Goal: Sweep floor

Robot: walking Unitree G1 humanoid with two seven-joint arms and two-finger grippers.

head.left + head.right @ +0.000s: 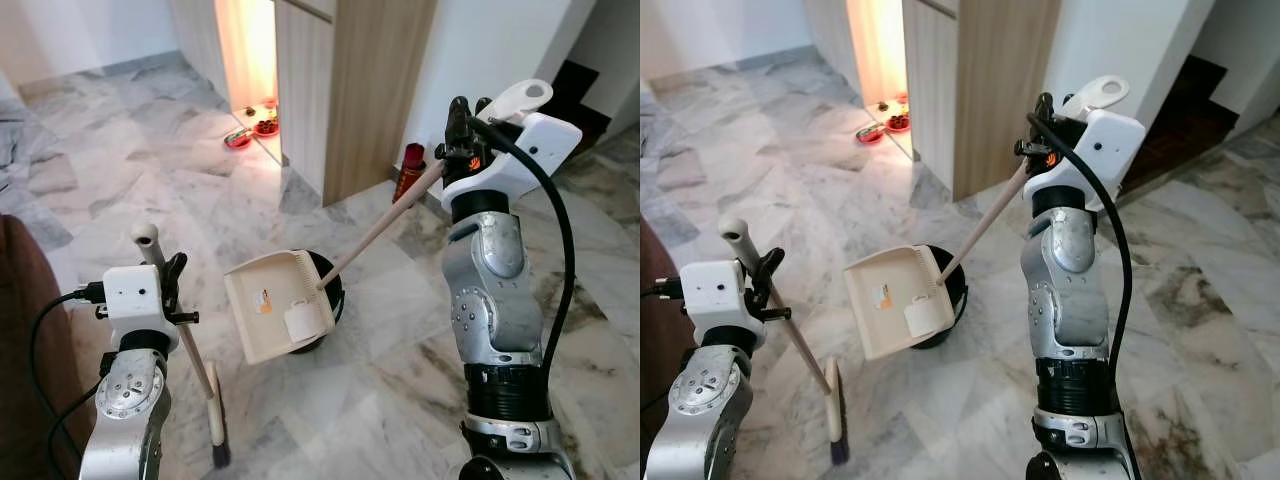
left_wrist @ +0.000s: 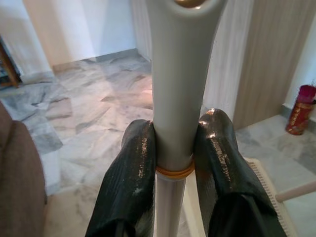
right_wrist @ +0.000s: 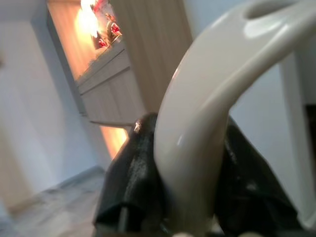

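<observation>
Holding a tool in each arm, we stand over a marble floor (image 1: 120, 150). Our left gripper (image 2: 174, 148) is clamped around the pale upper part of the broom (image 1: 196, 362) handle, a black finger (image 2: 132, 168) pressed on each side just above an orange ring. The broom slopes down from that grip, and its dark bristles meet the floor in front of our left arm.

Our right gripper (image 3: 190, 163) is raised high and closed on the curved white grip at the top of the dustpan (image 1: 278, 305) handle. From there the wooden pole runs down and toward our left to the cream pan, which hangs tilted with its open side turned up toward us. A small white label and an orange mark show on its inner face. Directly behind the pan sits a round black object (image 1: 325, 300), mostly hidden by it.

Farther off, a wooden cabinet (image 1: 350, 90) stands against the wall, with red dishes (image 1: 252, 130) glowing in a lit recess and a red cylinder (image 1: 410, 170) at its corner.
</observation>
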